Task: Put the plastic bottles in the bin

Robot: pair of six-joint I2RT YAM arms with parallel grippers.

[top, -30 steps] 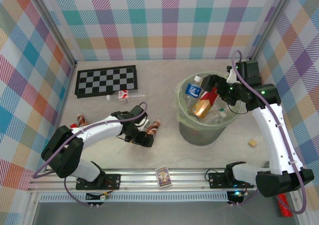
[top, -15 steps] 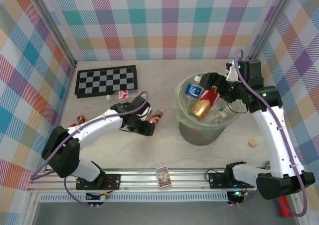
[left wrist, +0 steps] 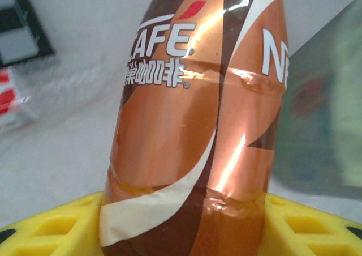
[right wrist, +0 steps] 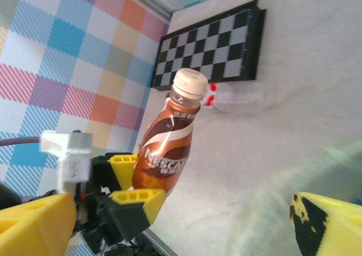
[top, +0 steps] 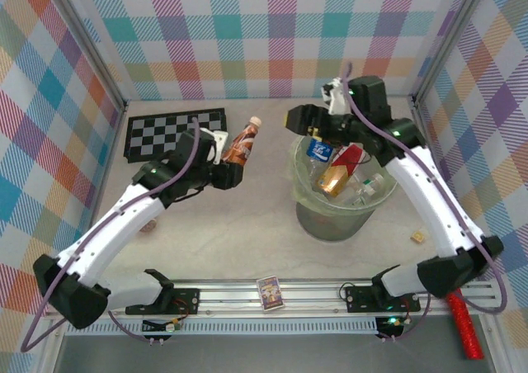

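One brown bottle (top: 242, 144) is sitting in your left gripper (top: 228, 171): its yellow fingers (left wrist: 56, 225) are half closed, pressing both sides of the lower body and holding the bottle cap-up between the chessboard (top: 175, 134) and the bin (top: 330, 220). Your right gripper (top: 301, 119) is hanging wide open and empty by the bin's far-left rim, where several bottles (top: 320, 150) are lying inside.

A black and white checkerboard (top: 169, 134) lies flat in the upper left of the top view, close to the back wall. A small picture card box (top: 270, 292) sits at the bottom middle, by the metal rail (top: 313, 294). A tiny tan block (top: 418, 237) lies on the table (top: 247, 241) at the right. A red glittery stick (top: 464, 330) lies in the bottom right corner. The walls (top: 272, 35) have bright squares of many colours.
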